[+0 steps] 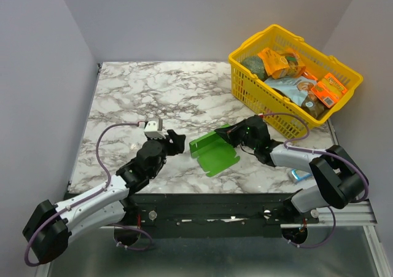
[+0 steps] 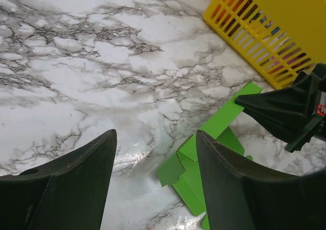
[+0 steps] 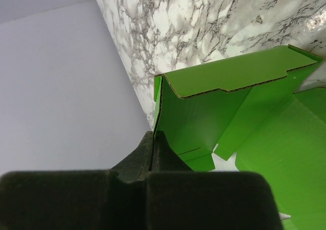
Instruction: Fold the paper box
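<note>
The paper box (image 1: 214, 149) is a bright green, partly folded card cut-out lying on the marble table, with one panel raised. My right gripper (image 1: 237, 136) is shut on the edge of that raised panel; the right wrist view shows the fingers pinching the card (image 3: 214, 102) at the gripper (image 3: 157, 134). My left gripper (image 1: 178, 140) stands open just left of the box, apart from it. In the left wrist view its gripper (image 2: 156, 133) has table and part of the green box in view between the fingers. The green flaps (image 2: 224, 118) lie beside the right finger (image 2: 239, 184), and the right gripper (image 2: 285, 107) is beyond.
A yellow plastic basket (image 1: 258, 96) holding several snack packs stands at the back right, also visible in the left wrist view as the basket (image 2: 275, 21). A blue-and-white pack (image 1: 301, 175) lies near the front edge by the right arm. Grey walls enclose the table.
</note>
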